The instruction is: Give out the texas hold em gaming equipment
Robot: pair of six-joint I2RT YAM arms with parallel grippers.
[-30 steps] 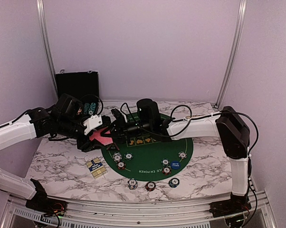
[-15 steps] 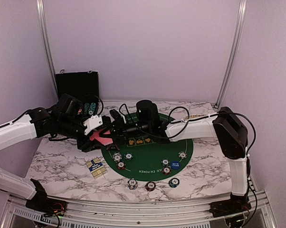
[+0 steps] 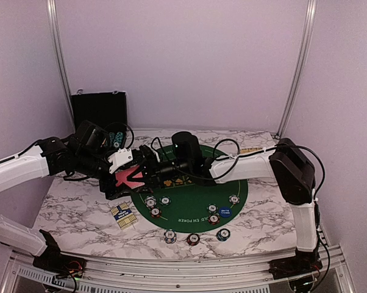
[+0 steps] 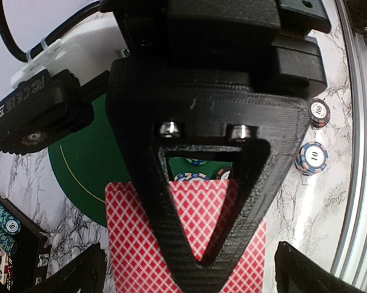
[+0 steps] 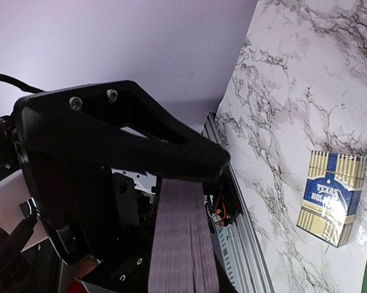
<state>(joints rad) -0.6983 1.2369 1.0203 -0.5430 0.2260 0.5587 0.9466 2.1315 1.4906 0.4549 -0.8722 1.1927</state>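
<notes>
Start at your left: the left hand has just let go. Over a second ago it was clenched on the cards. Now its fingers stand spread to either side of the red-backed pack, and in the left wrist view a sliver of desk shows between the pack and the right-hand finger.

In the same beat the right hand, reaching across from your right, has clenched on the cards. One of its fingers lies flat over the red backs, and the right wrist view shows the pack's edge pinched under it. So the pack, at the left edge of the mat, has changed hands.

I judge that the right hand is only holding the pack while the left takes a new grip. The left hand should stay and close again, since its fingers flank the pack closely and a pull could snag a card.

Now the containers. The case stands open at the back left, with teal chips in its tray. The box for the cards lies flat on the desk near the mat's left edge, and you cannot tell whether anything is in it. On the mat sit two clusters of chips and a blue button. Three more chips lie on the desk just in front of it.
</notes>
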